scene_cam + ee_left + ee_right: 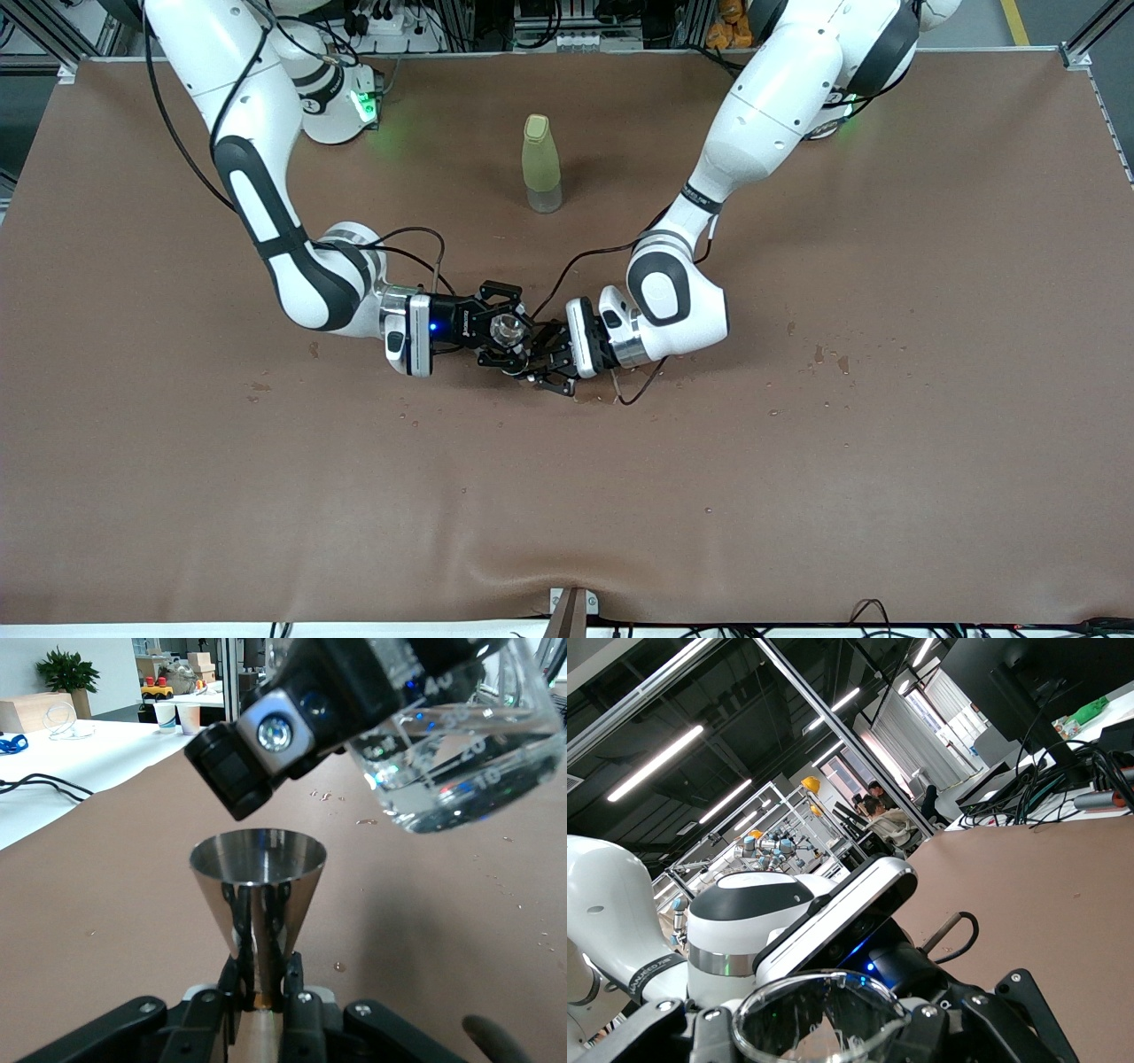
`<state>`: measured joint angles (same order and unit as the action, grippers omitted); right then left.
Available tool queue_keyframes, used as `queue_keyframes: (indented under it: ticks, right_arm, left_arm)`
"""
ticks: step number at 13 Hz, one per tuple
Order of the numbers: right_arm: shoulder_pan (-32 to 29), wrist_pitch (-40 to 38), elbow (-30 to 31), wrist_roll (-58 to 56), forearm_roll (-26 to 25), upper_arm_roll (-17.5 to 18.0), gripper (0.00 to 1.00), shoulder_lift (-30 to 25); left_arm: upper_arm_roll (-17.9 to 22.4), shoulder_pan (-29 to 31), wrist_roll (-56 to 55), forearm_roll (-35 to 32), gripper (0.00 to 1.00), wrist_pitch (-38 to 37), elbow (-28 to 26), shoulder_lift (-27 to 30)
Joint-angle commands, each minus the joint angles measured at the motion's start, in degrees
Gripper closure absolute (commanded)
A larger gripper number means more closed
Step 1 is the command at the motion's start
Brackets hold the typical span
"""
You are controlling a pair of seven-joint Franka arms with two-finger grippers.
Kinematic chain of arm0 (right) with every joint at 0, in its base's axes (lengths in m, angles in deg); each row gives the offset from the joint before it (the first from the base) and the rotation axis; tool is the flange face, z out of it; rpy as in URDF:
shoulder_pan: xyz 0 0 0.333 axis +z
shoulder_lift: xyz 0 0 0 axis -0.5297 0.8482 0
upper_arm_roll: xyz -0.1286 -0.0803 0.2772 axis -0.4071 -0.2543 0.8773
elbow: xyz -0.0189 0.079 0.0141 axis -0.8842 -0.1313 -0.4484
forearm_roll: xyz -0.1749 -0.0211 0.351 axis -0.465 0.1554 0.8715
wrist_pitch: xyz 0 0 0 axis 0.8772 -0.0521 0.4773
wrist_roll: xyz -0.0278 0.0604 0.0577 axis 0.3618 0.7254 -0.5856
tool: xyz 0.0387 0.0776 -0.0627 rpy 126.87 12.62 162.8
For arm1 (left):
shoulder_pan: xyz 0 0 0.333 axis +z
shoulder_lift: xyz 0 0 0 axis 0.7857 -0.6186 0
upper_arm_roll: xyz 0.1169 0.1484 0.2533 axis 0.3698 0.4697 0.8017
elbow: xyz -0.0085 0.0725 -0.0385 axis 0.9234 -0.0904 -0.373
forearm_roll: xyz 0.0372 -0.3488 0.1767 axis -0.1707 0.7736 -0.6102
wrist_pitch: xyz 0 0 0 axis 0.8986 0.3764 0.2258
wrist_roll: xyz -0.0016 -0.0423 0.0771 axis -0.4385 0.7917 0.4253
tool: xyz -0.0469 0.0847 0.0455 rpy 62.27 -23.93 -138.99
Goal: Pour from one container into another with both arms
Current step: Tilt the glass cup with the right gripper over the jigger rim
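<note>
My right gripper [494,326] is shut on a clear glass beaker [508,329] over the middle of the brown table. In the left wrist view the beaker [461,753] is tilted, holds clear liquid, and hangs just above and beside a shiny metal cone cup [259,895]. My left gripper [261,992] is shut on the narrow base of that cup and holds it upright. The two grippers meet tip to tip, with the left gripper [542,359] right beside the beaker. The right wrist view shows the beaker's rim [788,992] between the right gripper's [824,1041] fingers.
A yellow-green bottle [540,164] with a lid stands upright farther from the front camera than the grippers. Small wet drops [828,356] dot the brown table cover [797,487]. Both arms' cables loop near the wrists.
</note>
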<state>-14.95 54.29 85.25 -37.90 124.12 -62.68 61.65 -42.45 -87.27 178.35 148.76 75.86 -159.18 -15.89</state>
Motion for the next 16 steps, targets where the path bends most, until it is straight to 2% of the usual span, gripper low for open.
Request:
queue_keyframes:
  ticks: [1,16]
  right_arm:
    - [0.81,0.03,0.55,1.46,1.59,-0.43,1.00,-0.71]
    - [0.81,-0.76,1.52,11.21,3.35,-0.07,1.00,-1.32]
  left_arm:
    - [0.50,-0.72,-0.39,1.88,1.00,0.98,1.50,-0.57]
    - [0.59,-0.46,-0.22,1.88,1.00,0.98,1.50,-0.66]
